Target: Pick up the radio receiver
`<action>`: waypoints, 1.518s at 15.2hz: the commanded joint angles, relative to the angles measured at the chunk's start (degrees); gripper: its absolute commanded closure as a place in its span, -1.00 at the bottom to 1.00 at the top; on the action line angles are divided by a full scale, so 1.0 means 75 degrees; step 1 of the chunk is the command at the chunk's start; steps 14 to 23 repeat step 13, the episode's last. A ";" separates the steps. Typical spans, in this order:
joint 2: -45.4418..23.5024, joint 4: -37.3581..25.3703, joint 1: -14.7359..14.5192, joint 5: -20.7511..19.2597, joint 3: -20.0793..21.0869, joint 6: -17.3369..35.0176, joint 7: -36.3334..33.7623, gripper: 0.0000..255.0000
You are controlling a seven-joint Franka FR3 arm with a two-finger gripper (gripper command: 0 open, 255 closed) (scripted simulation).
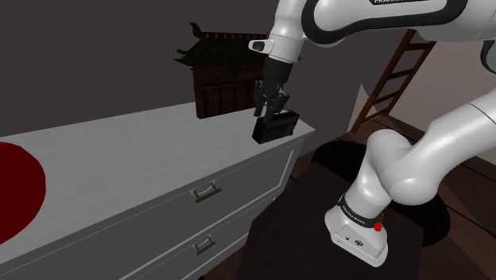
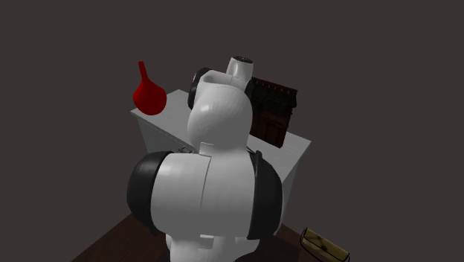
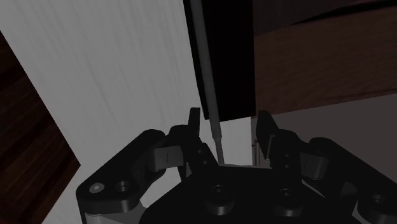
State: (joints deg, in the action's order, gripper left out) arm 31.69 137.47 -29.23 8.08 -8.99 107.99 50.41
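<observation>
The radio receiver point(image 1: 277, 126) is a small black box at the end of the white dresser top point(image 1: 143, 151), close to its edge. My gripper point(image 1: 269, 107) hangs just above it, pointing down. In the wrist view the fingers stand apart on either side of the near end of the radio receiver point(image 3: 226, 57), and a thin grey rod on it runs back between them. The gripper point(image 3: 229, 124) is open and the fingers do not clasp the box.
A dark wooden pagoda-roofed cabinet point(image 1: 218, 79) stands on the dresser right behind the radio. A red vase point(image 2: 149, 93) sits at the dresser's other end. Drawer handles point(image 1: 205, 191) face the stand. A ladder point(image 1: 393, 75) leans at the back right.
</observation>
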 commanded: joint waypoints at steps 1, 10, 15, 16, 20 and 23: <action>-0.0017 -0.0232 -0.0012 0.0002 0.0017 -0.0210 -0.0052 1.00; -0.0036 -0.1165 -0.0032 -0.0015 0.0037 -0.1108 -0.0216 1.00; -0.0048 -0.1292 -0.0035 -0.0016 0.0038 -0.1222 -0.0236 1.00; -0.0048 -0.1292 -0.0035 -0.0016 0.0038 -0.1222 -0.0236 1.00; -0.0048 -0.1292 -0.0035 -0.0016 0.0038 -0.1222 -0.0236 1.00; -0.0048 -0.1292 -0.0035 -0.0016 0.0038 -0.1222 -0.0236 1.00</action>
